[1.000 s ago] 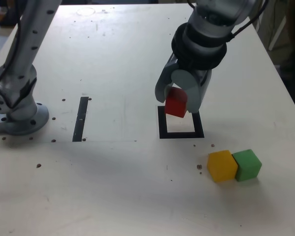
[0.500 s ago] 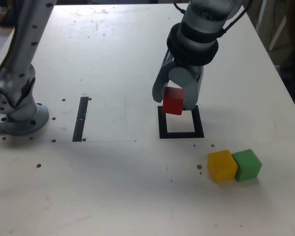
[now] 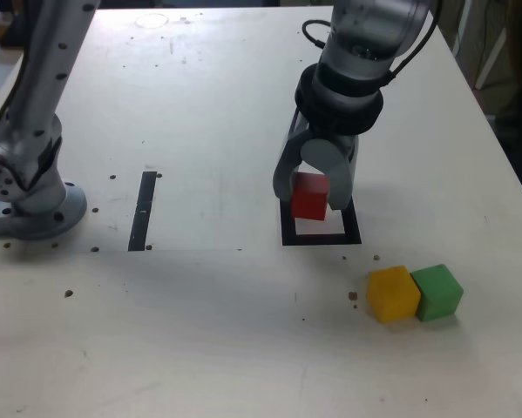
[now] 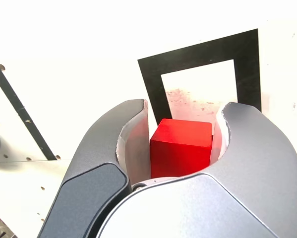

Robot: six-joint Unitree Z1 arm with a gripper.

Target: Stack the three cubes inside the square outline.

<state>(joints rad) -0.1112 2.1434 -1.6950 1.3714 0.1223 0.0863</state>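
Note:
My gripper (image 3: 311,193) is shut on the red cube (image 3: 310,197), holding it just above the inside of the square outline (image 3: 320,238). In the wrist view the red cube (image 4: 181,147) sits between the two grey jaws of the gripper (image 4: 180,124), with the square outline (image 4: 203,54) and its white centre beyond it. The yellow cube (image 3: 392,293) and the green cube (image 3: 437,292) rest side by side, touching, on the table toward the exterior view's lower right, apart from the outline.
A narrow black strip (image 3: 144,210) lies on the white table (image 3: 199,104) at the exterior view's left of the outline. The arm's grey base (image 3: 30,196) stands at the exterior view's far left. Small dark specks dot the table.
The gripper has lowered a little with the red cube, bringing it down closer to the table inside the outline. The yellow and green cubes have not moved.

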